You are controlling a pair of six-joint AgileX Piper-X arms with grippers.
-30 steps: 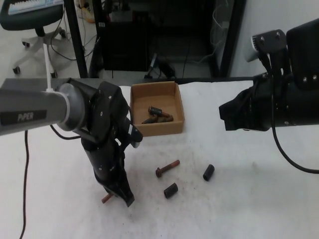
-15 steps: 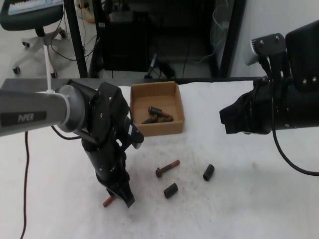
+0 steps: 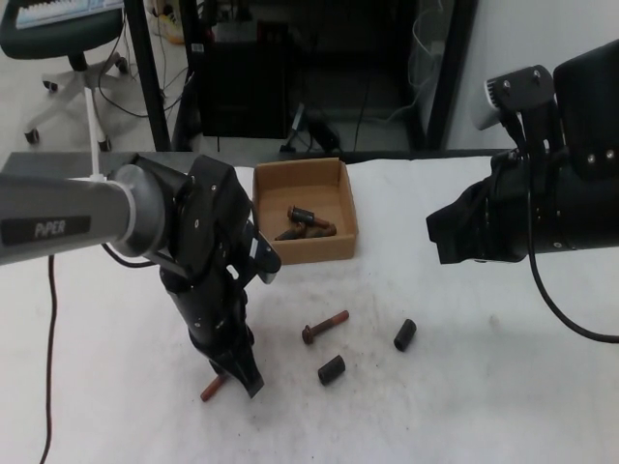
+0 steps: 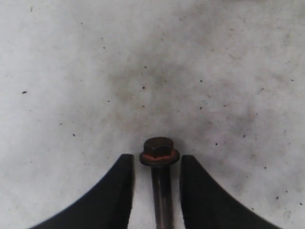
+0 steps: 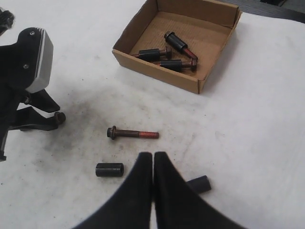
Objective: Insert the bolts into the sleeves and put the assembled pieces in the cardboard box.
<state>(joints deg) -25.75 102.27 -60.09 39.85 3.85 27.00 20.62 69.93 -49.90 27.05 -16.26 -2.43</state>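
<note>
Rust-brown bolt (image 4: 161,191), one of 2 loose bolts, lies on the white tabletop (image 3: 484,387) between the left jaws (image 4: 157,158). The jaws are released and straddle the shank with a thin gap on each side; the flanged head sits just past the tips.

Right jaws (image 5: 153,156) are clenched together on nothing, held above the tabletop and well apart from the left jaws.

2 black sleeves lie loose beyond the right jaws: one sleeve (image 5: 109,170) is on the left-jaws side, the other sleeve (image 5: 199,184) is partly hidden behind a right jaw. The second bolt (image 5: 132,134) lies flat just past them, red-tipped, head pointing toward the left jaws.

Farthest from both jaws is 1 cardboard box (image 5: 157,71), open-topped, holding 3 assembled pieces (image 5: 169,55) in a loose cluster.

White lettering runs along the left arm's grey tube (image 3: 48,227).
</note>
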